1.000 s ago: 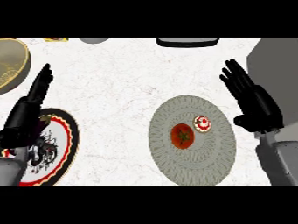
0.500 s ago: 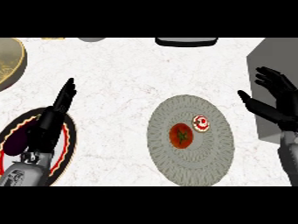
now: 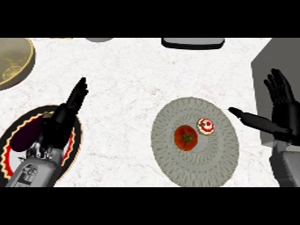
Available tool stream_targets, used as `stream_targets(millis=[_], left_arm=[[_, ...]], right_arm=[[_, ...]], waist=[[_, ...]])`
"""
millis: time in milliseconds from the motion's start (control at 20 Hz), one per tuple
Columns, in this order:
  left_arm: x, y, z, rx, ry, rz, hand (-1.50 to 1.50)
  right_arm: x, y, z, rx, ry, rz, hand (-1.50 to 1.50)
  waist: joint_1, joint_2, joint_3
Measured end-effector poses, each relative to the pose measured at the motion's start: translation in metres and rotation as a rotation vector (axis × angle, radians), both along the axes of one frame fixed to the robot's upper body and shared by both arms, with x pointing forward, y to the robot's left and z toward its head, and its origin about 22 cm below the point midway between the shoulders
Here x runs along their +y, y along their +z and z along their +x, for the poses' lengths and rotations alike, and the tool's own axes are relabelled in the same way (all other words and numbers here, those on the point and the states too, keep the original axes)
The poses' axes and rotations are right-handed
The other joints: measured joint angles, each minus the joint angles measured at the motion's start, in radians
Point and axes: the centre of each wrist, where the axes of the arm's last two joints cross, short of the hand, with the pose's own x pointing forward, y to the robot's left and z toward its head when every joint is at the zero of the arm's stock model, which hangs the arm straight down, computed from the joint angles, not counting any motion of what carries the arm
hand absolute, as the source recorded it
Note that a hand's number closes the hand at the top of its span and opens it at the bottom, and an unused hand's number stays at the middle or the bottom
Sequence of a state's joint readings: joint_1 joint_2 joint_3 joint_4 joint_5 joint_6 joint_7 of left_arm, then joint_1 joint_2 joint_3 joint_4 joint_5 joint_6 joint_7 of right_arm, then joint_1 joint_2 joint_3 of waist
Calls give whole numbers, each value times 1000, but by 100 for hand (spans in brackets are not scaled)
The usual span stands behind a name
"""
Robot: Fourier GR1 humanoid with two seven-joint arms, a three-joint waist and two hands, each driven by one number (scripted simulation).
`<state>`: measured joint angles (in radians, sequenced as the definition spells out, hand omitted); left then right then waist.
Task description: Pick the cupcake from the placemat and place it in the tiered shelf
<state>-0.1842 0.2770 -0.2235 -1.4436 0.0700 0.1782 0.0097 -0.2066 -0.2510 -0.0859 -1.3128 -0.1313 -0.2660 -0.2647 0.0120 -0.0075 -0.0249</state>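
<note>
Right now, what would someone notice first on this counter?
Probably the round grey woven placemat in the middle, holding a red tomato and a small red-and-white frosted cupcake beside it. The black right hand is open just right of the mat, and the black left hand hangs over a red-rimmed dark plate at the left.

light: bright, even | shadows: faint under placemat (image 3: 194, 176) | glare: none | edges: perhaps slightly stretched

Right robot hand (image 3: 283, 112) has moved right, thumb spread toward placemat (image 3: 194, 140).
</note>
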Motion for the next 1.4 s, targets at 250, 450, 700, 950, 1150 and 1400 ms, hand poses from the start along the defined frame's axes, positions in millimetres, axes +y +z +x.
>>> stream_targets(millis=[250,450,700,950,1150,1400], left_arm=[[-5,-2,3,17,-3,-8,0],[-6,-2,7,13,-8,-10,0],[-4,-2,2,21,-14,-11,0],[-6,-2,1,17,-16,-7,0],[-5,-4,-2,14,-16,-11,0],[-9,-10,3,14,-10,-7,0]], right_arm=[[-1,9,-3,139,105,-126,-150],[0,39,-5,238,144,-220,-150],[7,76,-6,391,213,-416,-150],[28,110,-7,550,276,-632,-150],[48,131,-12,632,277,-737,-150],[74,140,-23,673,273,-774,-150]], waist=[[-5,6,17],[-13,8,26],[-12,4,24],[-12,3,22],[-11,4,23],[-13,6,24]])
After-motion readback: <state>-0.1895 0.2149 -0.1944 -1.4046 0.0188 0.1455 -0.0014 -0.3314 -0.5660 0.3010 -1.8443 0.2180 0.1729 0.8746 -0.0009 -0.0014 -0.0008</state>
